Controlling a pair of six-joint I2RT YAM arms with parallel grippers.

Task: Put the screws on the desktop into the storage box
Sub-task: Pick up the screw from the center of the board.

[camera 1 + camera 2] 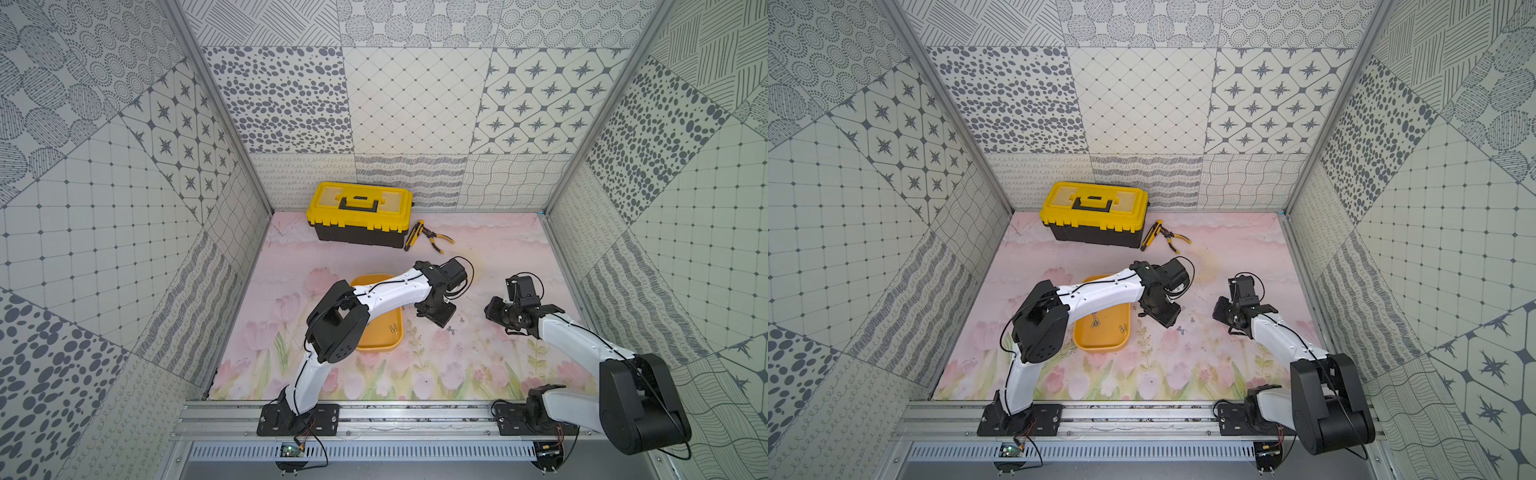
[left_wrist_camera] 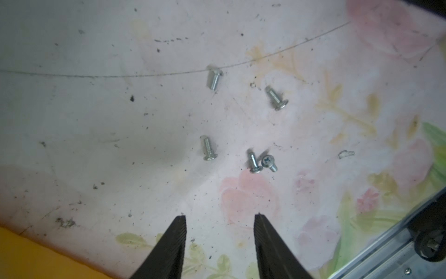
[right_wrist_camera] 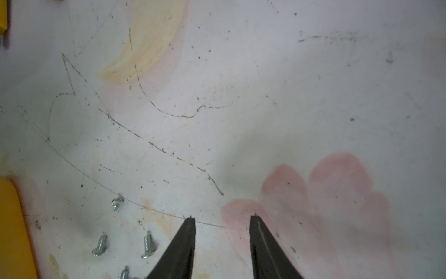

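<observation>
Several small silver screws (image 2: 208, 151) lie loose on the pink flowered desktop (image 2: 96, 108), a little ahead of my left gripper (image 2: 220, 216). It is open with nothing between its fingers. In both top views these screws (image 1: 451, 330) sit between my two grippers. My right gripper (image 3: 222, 217) is also open and empty over bare desktop, with a few screws (image 3: 147, 246) off to one side of it. The yellow-orange storage box (image 1: 376, 348) lies partly under my left arm, close beside the left gripper (image 1: 440, 320). It holds a few screws (image 1: 1122, 327). A corner of the box (image 2: 24, 256) shows in the left wrist view.
A yellow-and-black toolbox (image 1: 359, 216) stands at the back wall, with yellow-handled pliers (image 1: 434, 239) and a striped tool (image 1: 413, 236) beside it. Patterned walls close three sides. The metal rail (image 1: 415, 415) with both arm bases runs along the front.
</observation>
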